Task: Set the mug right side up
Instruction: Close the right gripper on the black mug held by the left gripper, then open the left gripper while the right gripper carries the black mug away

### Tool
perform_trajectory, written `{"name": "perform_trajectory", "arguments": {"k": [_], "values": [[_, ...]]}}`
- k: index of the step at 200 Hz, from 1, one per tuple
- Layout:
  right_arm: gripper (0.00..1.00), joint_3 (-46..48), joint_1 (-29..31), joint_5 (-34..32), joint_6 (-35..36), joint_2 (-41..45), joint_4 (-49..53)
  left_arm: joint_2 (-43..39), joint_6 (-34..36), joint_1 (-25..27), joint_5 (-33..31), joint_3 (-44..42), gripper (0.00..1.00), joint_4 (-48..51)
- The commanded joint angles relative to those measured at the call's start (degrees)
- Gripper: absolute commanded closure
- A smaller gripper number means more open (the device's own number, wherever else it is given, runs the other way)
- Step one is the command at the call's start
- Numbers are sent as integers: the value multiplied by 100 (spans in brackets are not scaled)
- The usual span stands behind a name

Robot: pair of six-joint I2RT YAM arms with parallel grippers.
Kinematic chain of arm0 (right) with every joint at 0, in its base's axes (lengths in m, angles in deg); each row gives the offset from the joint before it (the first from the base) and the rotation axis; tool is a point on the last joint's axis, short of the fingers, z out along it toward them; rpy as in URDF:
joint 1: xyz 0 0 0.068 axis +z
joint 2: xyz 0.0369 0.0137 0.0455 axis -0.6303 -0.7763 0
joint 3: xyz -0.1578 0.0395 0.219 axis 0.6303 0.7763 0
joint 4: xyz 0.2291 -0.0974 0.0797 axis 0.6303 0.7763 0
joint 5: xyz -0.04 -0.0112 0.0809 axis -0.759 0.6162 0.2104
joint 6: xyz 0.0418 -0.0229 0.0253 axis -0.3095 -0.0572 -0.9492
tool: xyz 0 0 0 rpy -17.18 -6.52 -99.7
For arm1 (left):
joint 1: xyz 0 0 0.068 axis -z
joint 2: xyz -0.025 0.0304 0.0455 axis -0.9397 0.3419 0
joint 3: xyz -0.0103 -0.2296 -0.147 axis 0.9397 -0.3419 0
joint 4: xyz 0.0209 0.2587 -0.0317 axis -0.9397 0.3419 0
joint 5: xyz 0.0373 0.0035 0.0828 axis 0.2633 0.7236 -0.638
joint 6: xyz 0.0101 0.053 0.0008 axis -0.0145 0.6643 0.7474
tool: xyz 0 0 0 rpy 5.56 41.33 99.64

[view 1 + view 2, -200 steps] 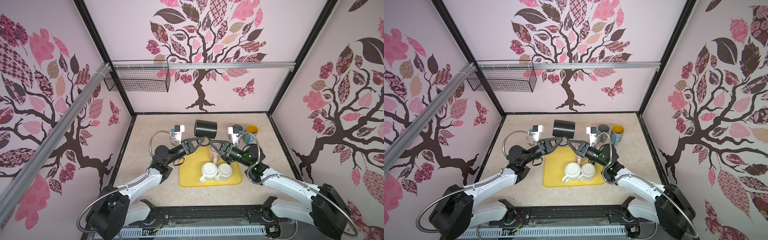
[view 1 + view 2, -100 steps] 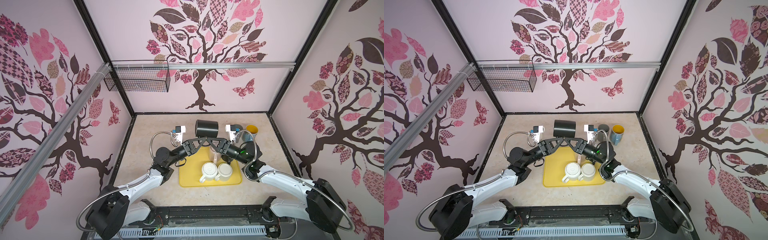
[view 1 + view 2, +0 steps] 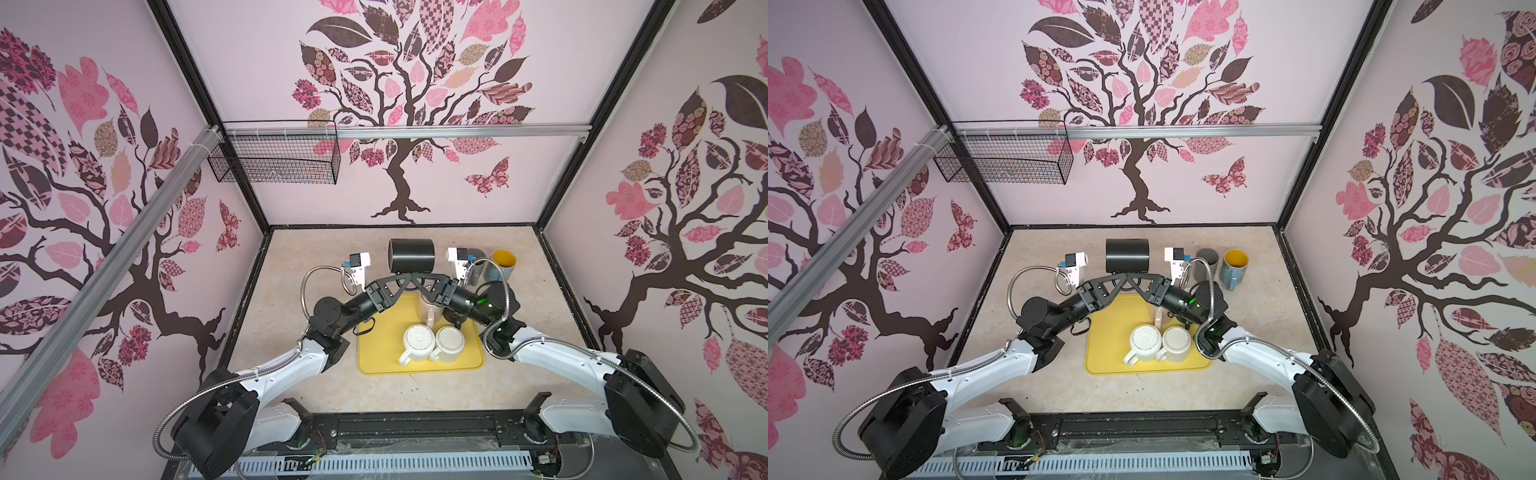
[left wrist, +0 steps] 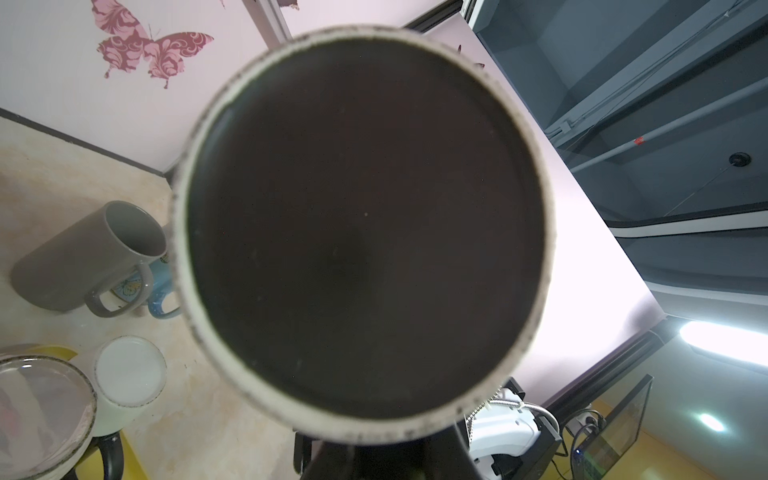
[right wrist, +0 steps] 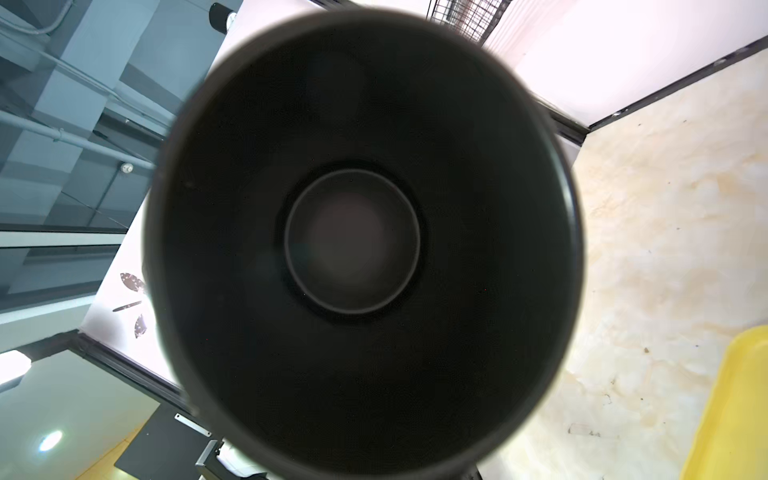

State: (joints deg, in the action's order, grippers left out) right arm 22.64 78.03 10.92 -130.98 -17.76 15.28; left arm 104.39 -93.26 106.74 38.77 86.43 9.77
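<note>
Left wrist view is almost filled by the flat base of the black mug (image 4: 365, 224), its pale ring facing the lens. The right wrist view looks straight into the open mouth of the black mug (image 5: 353, 241). In both top views it lies on its side, held off the bench (image 3: 299, 299) at the centre of the frame, with its base toward the left and its mouth toward the right. The left end effector (image 3: 405, 278) reaches in from the lower left and the right end effector (image 3: 417, 279) from the lower right. Their tips meet at the mug's lower edge. Each is pressed together on the mug there, though the part they pinch is hidden. Just below in the frame lies a yellow tray (image 3: 374, 357) with a ribbed white mug (image 3: 417, 340) and a smooth white mug (image 3: 450, 341), both bottom up and touching. At the right of the black mug stand a grey mug (image 3: 1207, 264) and a blue mug (image 3: 1235, 268), both upright.
</note>
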Motion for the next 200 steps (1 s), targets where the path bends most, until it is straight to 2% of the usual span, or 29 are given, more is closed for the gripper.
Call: {"name": "perform_trajectory", "arguments": {"k": [1, 29, 37, 47, 55, 56, 59, 61, 63, 96, 117, 132, 145, 173, 200], "values": [[100, -511, -108, -604, 44, -137, -390, -65, 139, 221, 643, -224, 100, -457], [100, -594, -117, -530, 181, -124, -273, -162, 324, 221, 584, -252, 100, -80], [100, -590, -115, -518, 216, -101, -265, -222, 422, 211, 570, -240, 70, 182], [100, -603, -140, -476, 316, -63, -208, -333, 523, 168, 540, -250, 59, 485], [100, -603, -190, -517, 420, 43, -14, -453, 585, 88, 520, -275, 45, 782], [100, -599, -193, -526, 426, 56, 15, -471, 592, 71, 512, -277, 39, 841], [100, -595, -214, -550, 451, 95, 92, -523, 631, 30, 470, -287, 12, 1016], [100, -595, -233, -559, 462, 120, 137, -583, 666, 6, 447, -288, 6, 1149], [100, -595, -245, -567, 489, 139, 170, -633, 695, -11, 422, -299, 4, 1277], [100, -858, -276, -491, 1002, 350, 1153, -1639, 1672, -315, -134, -248, 4, 3448], [100, -914, -285, -539, 1235, 437, 1698, -2366, 2399, -349, -1216, -114, 4, 4980], [100, -983, -288, -669, 1453, 511, 2160, -2789, 2541, -380, -2093, 26, 4, 5989], [100, -1156, -285, -883, 1788, 583, 2802, -2948, 2661, -482, -2457, 154, 4, 6479], [100, -1922, -288, -1342, 2688, 511, 4454, -2948, 3299, -515, -2611, 507, 4, 7464], [100, -2643, -288, -2074, 3488, 211, 5825, -3127, 3590, -513, -2228, 153, 4, 7035]]}}
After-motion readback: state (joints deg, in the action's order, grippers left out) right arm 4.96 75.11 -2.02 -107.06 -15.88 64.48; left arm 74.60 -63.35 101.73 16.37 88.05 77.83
